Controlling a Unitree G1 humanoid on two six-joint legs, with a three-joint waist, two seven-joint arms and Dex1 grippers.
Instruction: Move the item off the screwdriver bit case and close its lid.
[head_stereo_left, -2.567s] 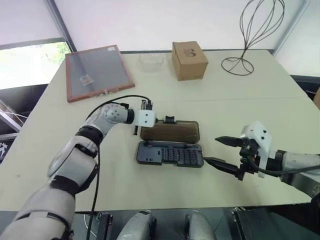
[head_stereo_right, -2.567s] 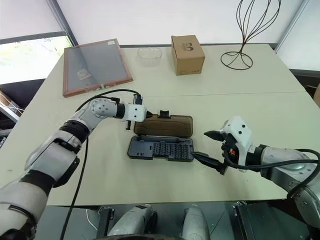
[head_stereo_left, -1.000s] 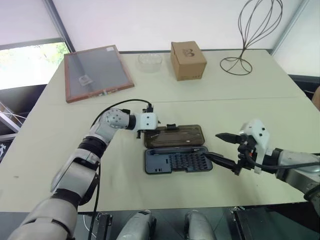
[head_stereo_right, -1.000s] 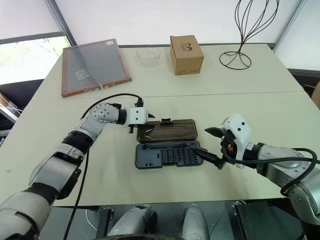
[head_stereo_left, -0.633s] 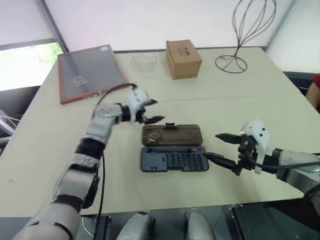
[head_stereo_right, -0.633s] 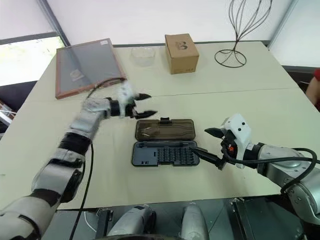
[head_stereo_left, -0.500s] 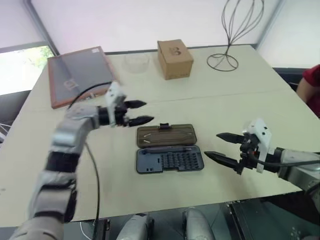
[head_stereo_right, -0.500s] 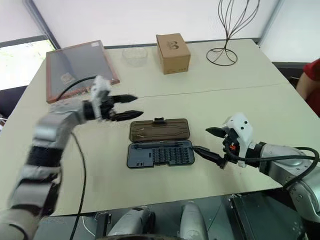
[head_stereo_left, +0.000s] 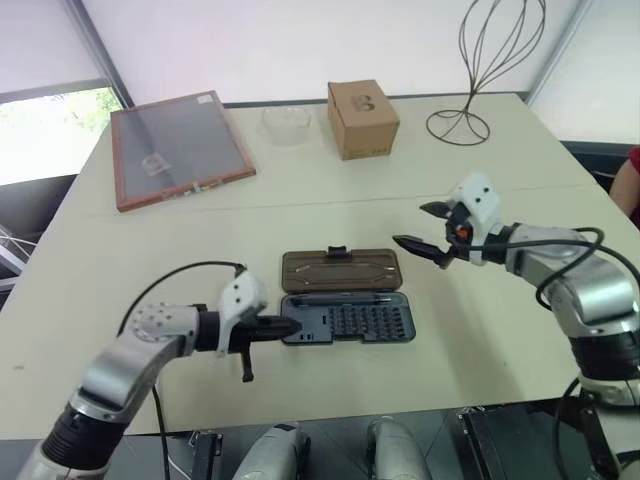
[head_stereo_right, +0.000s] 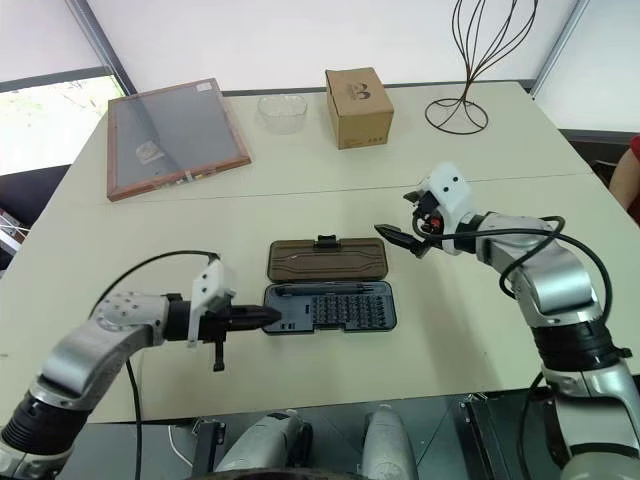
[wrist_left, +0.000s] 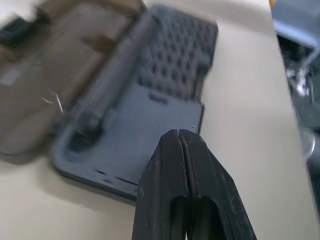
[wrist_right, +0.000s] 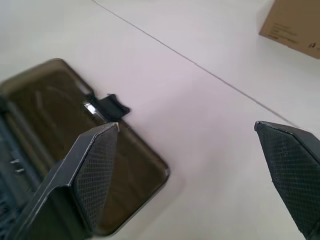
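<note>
We took this for a lab or test room rather than a home. A broad pale table (head_stereo_left: 300, 200) stood before plain white walls (head_stereo_left: 300, 40), with a window (head_stereo_left: 45, 135) onto greenery at its left. The things along its far side made an unrelated mix, set apart like props: a wood-framed mesh panel (head_stereo_left: 182, 148), a clear bowl (head_stereo_left: 285, 124), a cardboard box (head_stereo_left: 362, 120) and a wire stand (head_stereo_left: 470, 108). A person's red sleeve (head_stereo_left: 630, 185) showed at the right edge.
</note>
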